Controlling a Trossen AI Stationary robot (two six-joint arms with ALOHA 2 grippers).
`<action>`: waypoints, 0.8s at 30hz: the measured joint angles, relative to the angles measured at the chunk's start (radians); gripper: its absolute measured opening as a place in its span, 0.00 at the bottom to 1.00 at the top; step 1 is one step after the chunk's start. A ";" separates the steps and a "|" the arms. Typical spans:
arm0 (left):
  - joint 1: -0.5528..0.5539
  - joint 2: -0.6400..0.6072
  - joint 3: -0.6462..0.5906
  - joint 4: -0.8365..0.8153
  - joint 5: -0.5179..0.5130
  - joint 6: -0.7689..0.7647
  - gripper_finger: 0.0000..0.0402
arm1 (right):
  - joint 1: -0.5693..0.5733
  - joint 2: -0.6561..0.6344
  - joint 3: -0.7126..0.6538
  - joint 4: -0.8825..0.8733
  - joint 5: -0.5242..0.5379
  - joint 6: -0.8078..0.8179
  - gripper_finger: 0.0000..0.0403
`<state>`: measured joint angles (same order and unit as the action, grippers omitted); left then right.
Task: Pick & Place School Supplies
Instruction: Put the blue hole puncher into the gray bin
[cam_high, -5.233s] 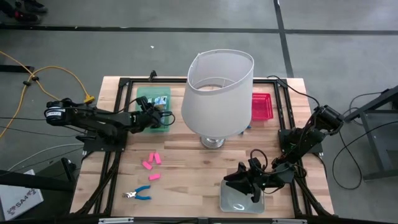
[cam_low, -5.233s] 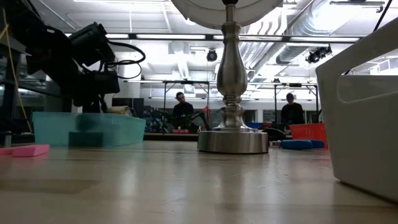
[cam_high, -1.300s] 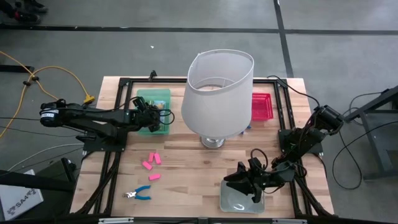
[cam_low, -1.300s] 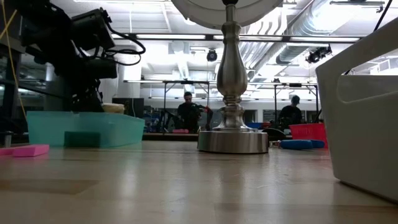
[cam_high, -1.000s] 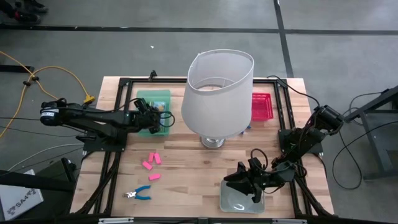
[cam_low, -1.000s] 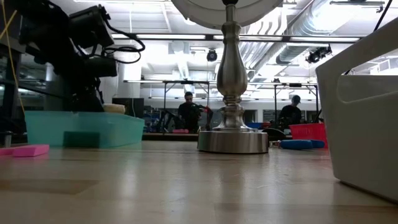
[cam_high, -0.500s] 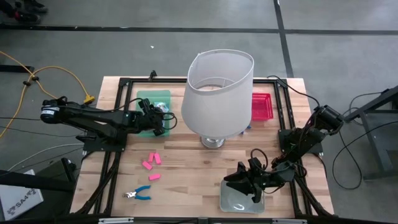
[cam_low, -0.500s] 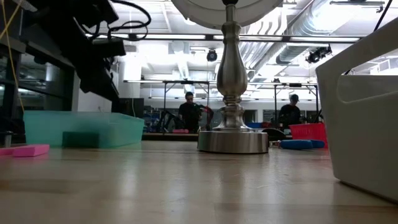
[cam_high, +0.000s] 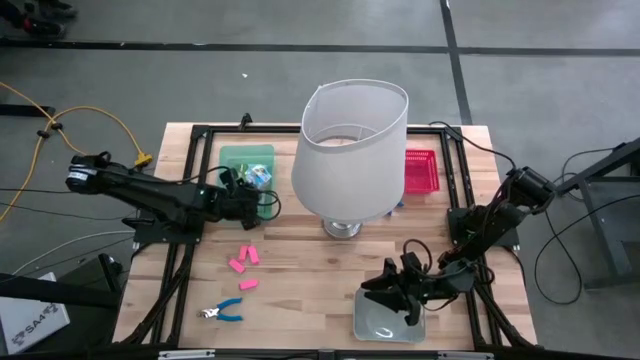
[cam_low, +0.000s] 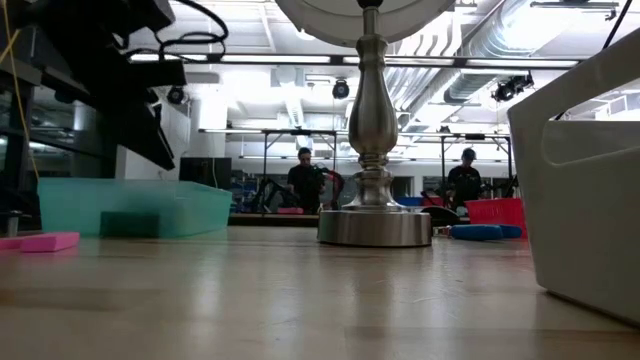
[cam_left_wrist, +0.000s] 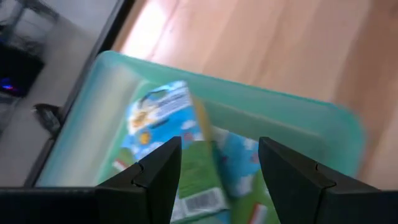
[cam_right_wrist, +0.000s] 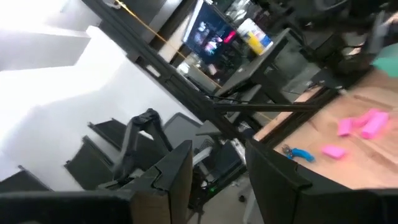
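My left gripper (cam_high: 256, 203) is open and empty, above the near edge of the green tray (cam_high: 236, 158). Between its fingers the left wrist view (cam_left_wrist: 219, 152) looks down on the green-yellow printed boxes (cam_left_wrist: 180, 143) lying flat in that tray; one box shows from above (cam_high: 261, 175). Three pink erasers (cam_high: 245, 258) and blue-handled pliers (cam_high: 224, 312) lie on the table's near left. My right gripper (cam_high: 396, 291) is open and empty over the clear tray (cam_high: 383, 322) at the near right. Its wrist view (cam_right_wrist: 217, 152) sees the erasers (cam_right_wrist: 364, 124) and the pliers (cam_right_wrist: 299, 154) far off.
A big white lampshade (cam_high: 351, 148) on a metal lamp base (cam_low: 375, 226) stands mid-table. A red tray (cam_high: 421, 170) is at the far right, and a blue item (cam_low: 480, 232) lies near it. People stand in the room beyond the table (cam_low: 305, 180).
My left gripper has risen out of the green tray and drawn back a little toward the table's near edge. The printed box that it hid now shows lying in the tray.
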<state>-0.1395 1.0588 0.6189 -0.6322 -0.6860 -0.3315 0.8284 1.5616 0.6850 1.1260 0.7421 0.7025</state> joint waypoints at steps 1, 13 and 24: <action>-0.014 -0.004 0.000 -0.001 0.004 -0.017 0.51 | 0.000 -0.016 -0.006 -0.032 0.018 0.005 0.35; -0.208 -0.099 0.000 0.047 0.024 -0.114 0.51 | -0.004 -0.356 -0.072 -0.741 0.113 0.211 0.35; -0.336 -0.135 0.000 0.270 0.030 -0.043 0.51 | -0.035 -0.468 -0.073 -1.269 0.109 0.428 0.35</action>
<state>-0.4752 0.9234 0.6189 -0.3624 -0.6559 -0.3744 0.7935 1.0931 0.6121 -0.1435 0.8516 1.1303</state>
